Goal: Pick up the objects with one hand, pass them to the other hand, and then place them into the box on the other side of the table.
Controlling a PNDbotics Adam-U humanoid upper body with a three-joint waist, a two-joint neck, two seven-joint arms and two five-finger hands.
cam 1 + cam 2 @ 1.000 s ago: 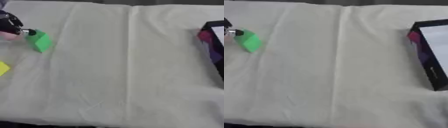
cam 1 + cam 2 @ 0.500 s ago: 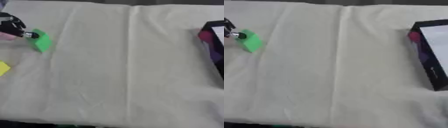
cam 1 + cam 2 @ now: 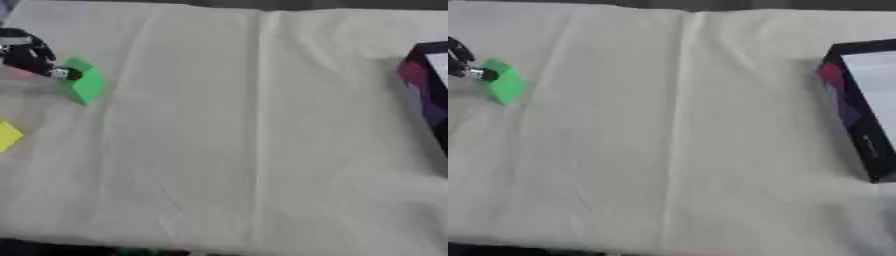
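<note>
A green block lies on the white cloth at the far left. My left hand, black with a silver tip, comes in from the left edge and touches the block's upper left side. Only part of the hand shows, and how it stands around the block is hidden. A pink patch shows just under the hand. A yellow piece lies at the left edge, nearer to me. The dark box with a pale inside and purple-red side stands at the right edge. My right hand shows in no view.
A white cloth with a lengthwise crease covers the whole table. The table's dark front edge runs along the bottom of both views.
My left hand's tip has dipped slightly and stays against the green block. The block, the yellow piece and the box have not moved.
</note>
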